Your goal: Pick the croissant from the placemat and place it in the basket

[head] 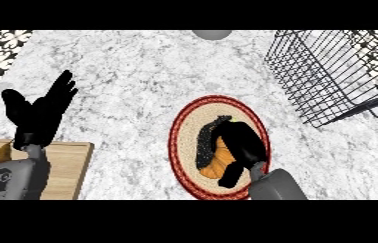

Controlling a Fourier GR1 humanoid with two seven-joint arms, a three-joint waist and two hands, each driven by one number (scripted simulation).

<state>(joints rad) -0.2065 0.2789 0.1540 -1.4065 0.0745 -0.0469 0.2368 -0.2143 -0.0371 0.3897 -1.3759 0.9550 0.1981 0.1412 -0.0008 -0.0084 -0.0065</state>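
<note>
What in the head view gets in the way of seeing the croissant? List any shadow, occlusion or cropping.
Head view: the right hand curls over the croissant, hiding most of it; a dark patch lies on the placemat beside the hand, probably its shadow; the basket is cut off by the right edge; the left hand rests open at the left, over nothing relevant.

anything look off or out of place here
Nothing stands out. The croissant lies on the placemat under the right hand, the basket stands upright, and the left hand rests open.
</note>
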